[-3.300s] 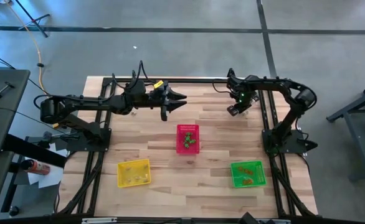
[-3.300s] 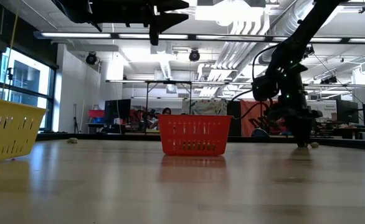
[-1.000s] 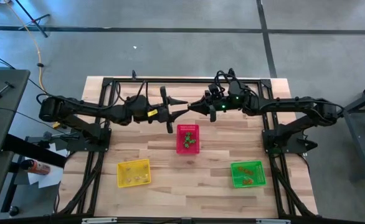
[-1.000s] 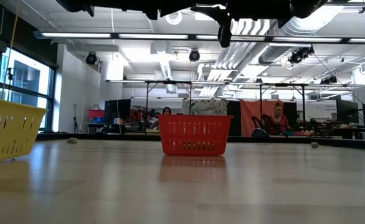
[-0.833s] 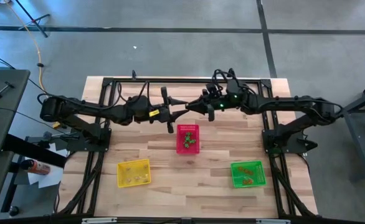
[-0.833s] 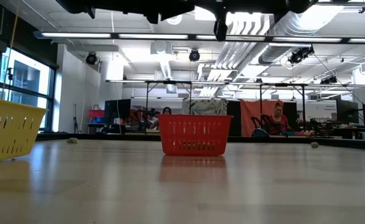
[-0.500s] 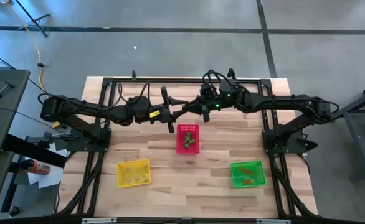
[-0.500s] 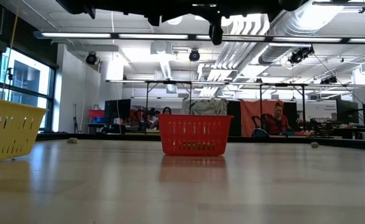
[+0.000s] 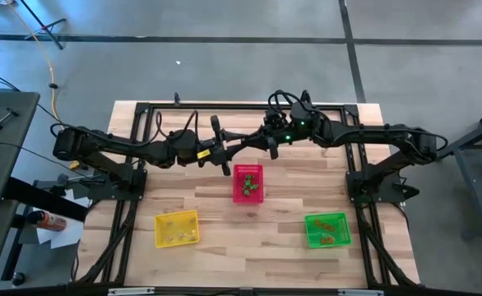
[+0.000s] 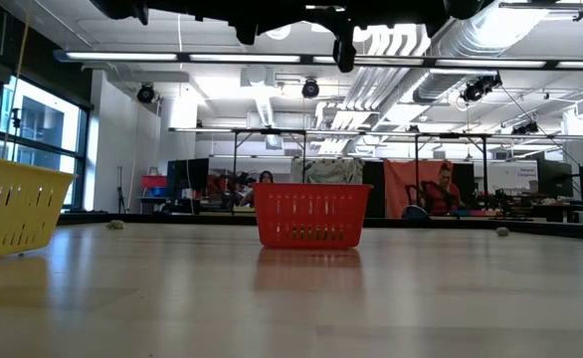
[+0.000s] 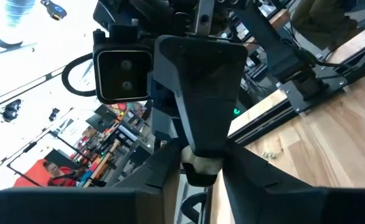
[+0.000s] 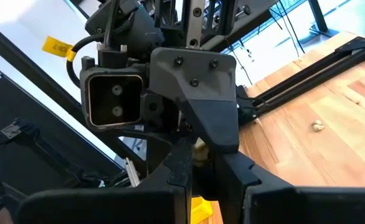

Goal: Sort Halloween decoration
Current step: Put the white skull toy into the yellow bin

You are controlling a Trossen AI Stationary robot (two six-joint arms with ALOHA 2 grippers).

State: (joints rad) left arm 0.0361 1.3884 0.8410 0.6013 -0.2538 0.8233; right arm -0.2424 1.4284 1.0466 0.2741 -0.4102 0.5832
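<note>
While my two arms meet in mid-air at 12 o'clock of the red basket (image 9: 247,194), my right tool (image 9: 239,146) is clamped on a pale yellowish trinket (image 11: 201,165). My left tool (image 9: 223,148) has its fingers (image 11: 251,180) apart, one on each side of that trinket; can't tell if they actually touch it. More little trinkets sit in the red basket, in the yellow basket (image 9: 177,217) at 7 o'clock of the tabletop (image 9: 257,247), and in the green basket (image 9: 327,219) at 5 o'clock. Two loose trinkets lie on the wood.
</note>
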